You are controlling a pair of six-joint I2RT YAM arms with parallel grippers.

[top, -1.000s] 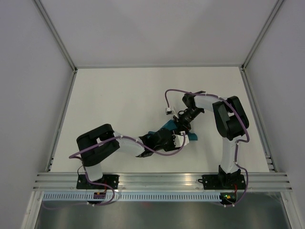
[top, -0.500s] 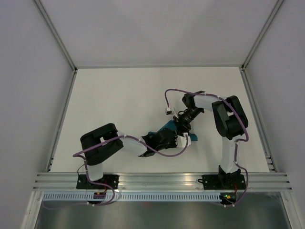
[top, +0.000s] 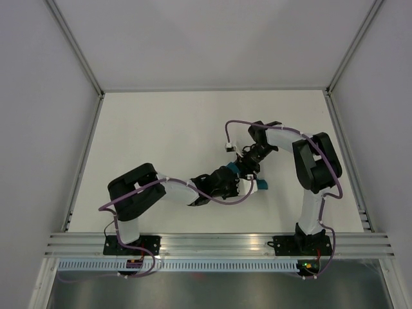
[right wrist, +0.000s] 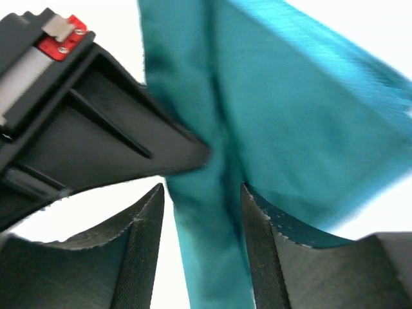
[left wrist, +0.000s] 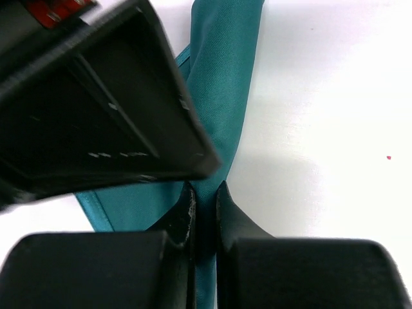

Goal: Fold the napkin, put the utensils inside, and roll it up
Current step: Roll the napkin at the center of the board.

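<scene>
Left tool (left wrist: 205, 193): clenched; both fingers nearly touching, with a thin fold of the napkin (left wrist: 225, 90) pinched between the pads.
Right tool (right wrist: 203, 196): released; fingers spread well apart, straddling a narrow band of cloth, with a sliver of white visible beside the left finger.
Napkin, from the left tool: gathered into a long teal strip running straight ahead from the fingertips. A wider flap spreads to the left, passing under the black housing of the other tool.
Napkin, from the right tool: strip passes between the fingers and continues ahead. A broad, flatter panel fans out ahead and to the right, beyond the right finger.
Cloth surface: thin, slightly shiny, creased lengthwise along the strip.
Tool spacing: tips close together over the same stretch of cloth; the opposite tool's black body, with a red tag, fills the upper left of each wrist view.
Bench (left wrist: 335, 96): white surface to the right of the left tool's fingers, with the cloth lying on it.
Overhead view: both wrists close together, and only small teal patches show past the tools.
</scene>
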